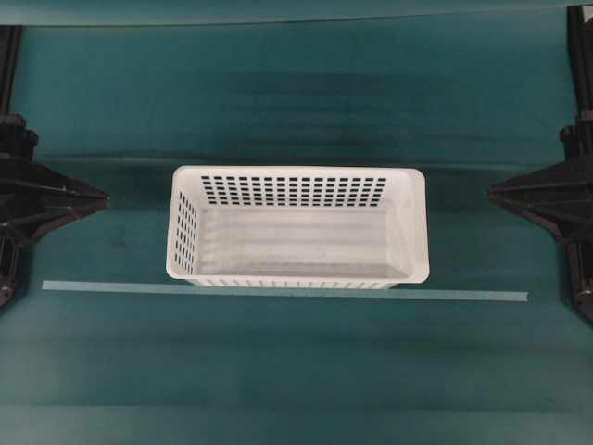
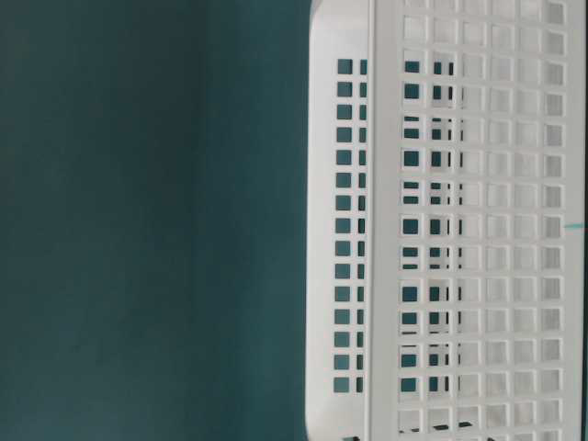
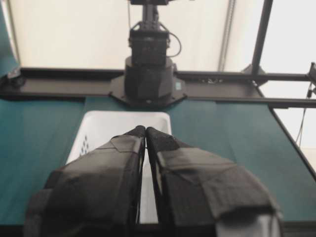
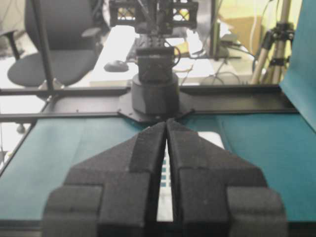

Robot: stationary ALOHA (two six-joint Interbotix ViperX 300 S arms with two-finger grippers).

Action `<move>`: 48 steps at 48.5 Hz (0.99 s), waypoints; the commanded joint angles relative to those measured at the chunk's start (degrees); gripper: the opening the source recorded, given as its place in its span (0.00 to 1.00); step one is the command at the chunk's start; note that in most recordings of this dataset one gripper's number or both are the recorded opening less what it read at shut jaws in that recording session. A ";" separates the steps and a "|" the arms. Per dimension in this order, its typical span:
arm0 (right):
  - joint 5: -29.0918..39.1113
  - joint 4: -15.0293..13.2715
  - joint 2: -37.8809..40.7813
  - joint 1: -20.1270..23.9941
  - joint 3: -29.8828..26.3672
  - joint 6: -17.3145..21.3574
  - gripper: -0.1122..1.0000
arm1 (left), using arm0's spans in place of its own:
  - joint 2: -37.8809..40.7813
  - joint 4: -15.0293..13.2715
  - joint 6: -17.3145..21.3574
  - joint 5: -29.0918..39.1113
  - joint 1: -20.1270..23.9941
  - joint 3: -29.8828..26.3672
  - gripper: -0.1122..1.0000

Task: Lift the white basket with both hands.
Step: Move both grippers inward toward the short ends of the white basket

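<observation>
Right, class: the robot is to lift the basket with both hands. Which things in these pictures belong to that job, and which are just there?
Belongs to the job:
white basket
left gripper, shut
right gripper, shut

Just there:
pale tape strip on the green table
office chair
tripod

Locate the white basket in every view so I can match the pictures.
Overhead exterior: white basket sits centre, its near wall on the pale tape strip.
Table-level exterior: fills the right half, perforated wall close up.
Left wrist: behind the shut left pincer, its end wall showing.
Right wrist: mostly hidden by the shut right pincer; a white sliver shows.
Shared landmark: the teal tabletop.
</observation>
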 commanded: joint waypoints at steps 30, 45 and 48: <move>31.73 24.96 9.58 -10.20 -16.70 23.03 0.11 | 6.59 0.97 -41.22 19.69 1.05 -15.21 0.05; 40.17 22.94 20.04 -12.22 -21.27 48.60 0.11 | 11.43 1.05 -54.84 23.91 2.81 -20.48 0.05; 44.91 19.95 22.15 -12.22 -22.41 51.68 0.11 | 12.83 0.97 -57.04 26.19 2.99 -20.92 0.05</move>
